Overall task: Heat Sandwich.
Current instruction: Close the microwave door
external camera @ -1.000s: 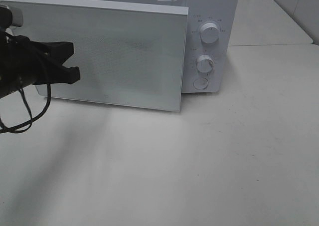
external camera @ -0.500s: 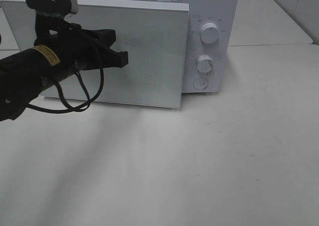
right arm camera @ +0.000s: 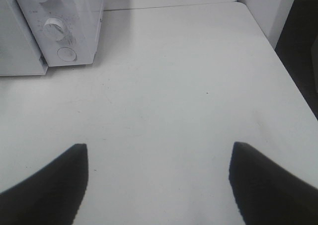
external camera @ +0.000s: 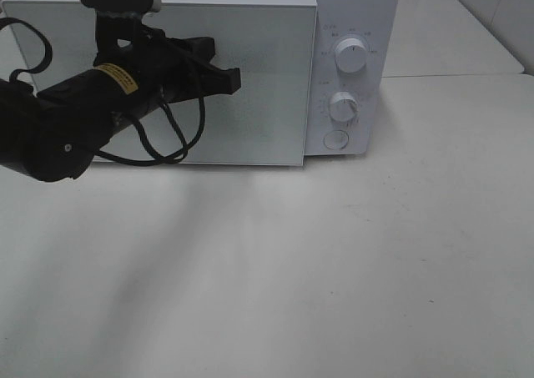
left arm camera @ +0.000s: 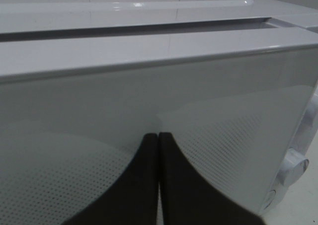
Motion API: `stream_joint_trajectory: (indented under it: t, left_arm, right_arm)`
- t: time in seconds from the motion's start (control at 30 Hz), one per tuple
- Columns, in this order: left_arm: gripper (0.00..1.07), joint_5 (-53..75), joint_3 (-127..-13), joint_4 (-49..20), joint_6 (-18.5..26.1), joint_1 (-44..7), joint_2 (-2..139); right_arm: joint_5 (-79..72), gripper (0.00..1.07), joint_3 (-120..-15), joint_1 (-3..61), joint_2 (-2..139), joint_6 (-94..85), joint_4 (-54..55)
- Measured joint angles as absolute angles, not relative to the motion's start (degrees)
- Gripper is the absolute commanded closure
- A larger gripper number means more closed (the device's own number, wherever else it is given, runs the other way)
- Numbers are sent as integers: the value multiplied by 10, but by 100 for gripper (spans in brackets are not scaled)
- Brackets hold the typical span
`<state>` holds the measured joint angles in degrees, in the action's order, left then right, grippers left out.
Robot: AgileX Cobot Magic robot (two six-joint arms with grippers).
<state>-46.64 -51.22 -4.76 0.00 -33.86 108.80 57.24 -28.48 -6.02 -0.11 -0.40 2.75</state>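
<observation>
1. White dotted glass fills the view just ahead of the left gripper (external camera: 227,79): this is the door (external camera: 275,119) of the microwave (external camera: 371,11). The jaws are pressed together with nothing between them. Their tips sit at the middle of the door's face, seemingly touching it, though contact cannot be confirmed.
2. The right gripper (right arm camera: 160,146) is spread wide and holds nothing. Bare table (right arm camera: 164,86) lies beneath it, and the microwave's control side is ahead of it and off to one side.
3. The sandwich shows in no view. My guess is that it sits beyond the left fingertips, behind the door, but the glass gives nothing away.
4. Possible trouble:
   - The wrist view shows a dark slit between the door's top edge and the oven body, so the latch may not have caught.
   - The tips press mid-door, away from the latch edge beside the dials, so a push here may leave that edge unlatched.
   - A hard shove could slide the whole microwave back on the table.
   - The cable (external camera: 167,148) looping under the arm could snag.
5. Hard to make out:
   - The oven's inside is hidden.
   - The markings around the upper dial (external camera: 350,54) and lower dial (external camera: 344,108) are too small to read.
   - The right arm is outside the high view.
</observation>
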Motion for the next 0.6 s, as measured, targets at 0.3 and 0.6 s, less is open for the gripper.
stream_joint_trajectory:
  t: [0.3,0.6]
  left_arm:
    - [107,-457,-567,-50,0,-349,1125]
    - [107,-414,-618,-41,5,-355,1146]
  right_arm:
    - [572,31,-285,-60,-1,-4,28]
    - [572,31,-285,-61,-1,-4,29]
